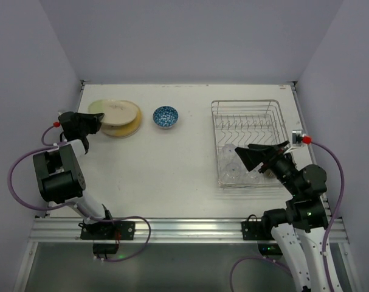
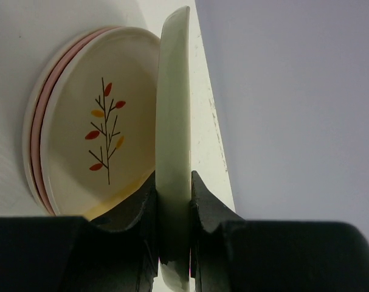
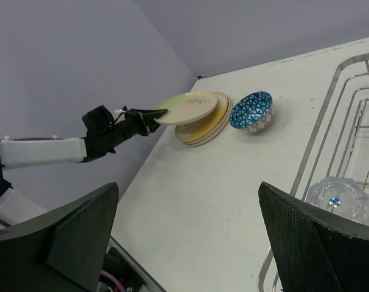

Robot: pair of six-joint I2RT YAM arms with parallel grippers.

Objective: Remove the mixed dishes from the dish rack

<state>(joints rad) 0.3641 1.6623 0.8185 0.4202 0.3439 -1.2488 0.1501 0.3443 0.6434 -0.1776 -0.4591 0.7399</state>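
My left gripper [image 1: 94, 120] is shut on the rim of a pale cream plate [image 1: 114, 110] and holds it just above a stack of cream plates [image 1: 128, 129] at the far left. In the left wrist view the held plate [image 2: 174, 109] stands edge-on between the jaws of the gripper [image 2: 173, 185], beside the stack [image 2: 90, 140]. A blue-patterned bowl [image 1: 165, 116] sits to the right of the stack. The wire dish rack [image 1: 248, 109] at the right holds clear glasses [image 1: 231, 173] in its near part. My right gripper [image 1: 248, 157] is open and empty over the rack's near left side.
The right wrist view shows its gripper [image 3: 190, 234], the bowl [image 3: 251, 111], the held plate [image 3: 185, 107], a glass [image 3: 338, 198] and the rack's rim [image 3: 330, 109]. Walls enclose the table on the left, back and right. The dark cup is only partly in view.
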